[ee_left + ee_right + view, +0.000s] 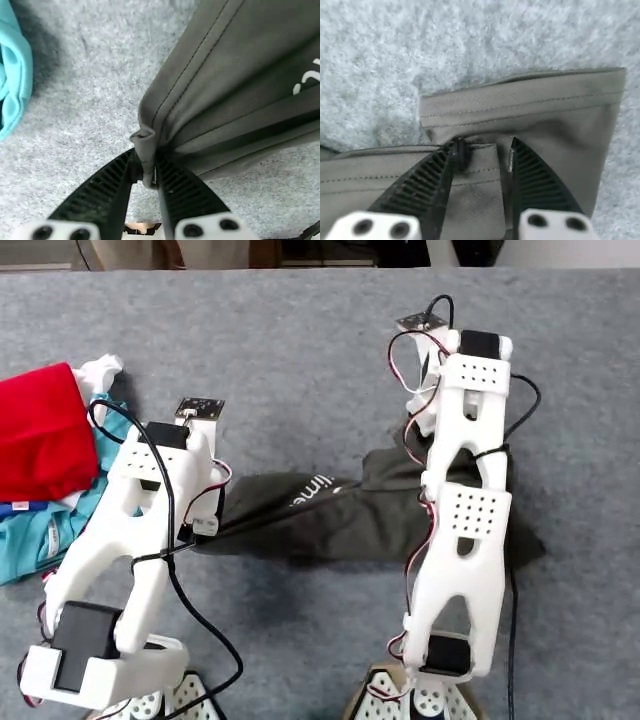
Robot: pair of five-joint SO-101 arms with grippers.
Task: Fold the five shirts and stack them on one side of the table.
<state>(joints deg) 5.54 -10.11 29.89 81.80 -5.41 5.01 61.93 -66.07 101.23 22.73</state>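
A dark olive shirt (330,520) lies stretched across the middle of the grey table (280,340). My left gripper (203,527) is at the shirt's left end. In the left wrist view, that gripper (146,172) is shut on a bunched fold of the olive shirt (240,75). My right gripper (418,430) is over the shirt's right part. In the right wrist view, it (482,155) stands open over a hemmed edge of the shirt (530,115), with its fingers (427,175) pressed onto the cloth.
At the table's left edge is a pile of clothes, with a folded red shirt (40,435) on a crumpled teal shirt (40,530) and some white cloth (100,370). The teal shirt (12,75) lies close to my left gripper. Bare grey table stretches along the far side.
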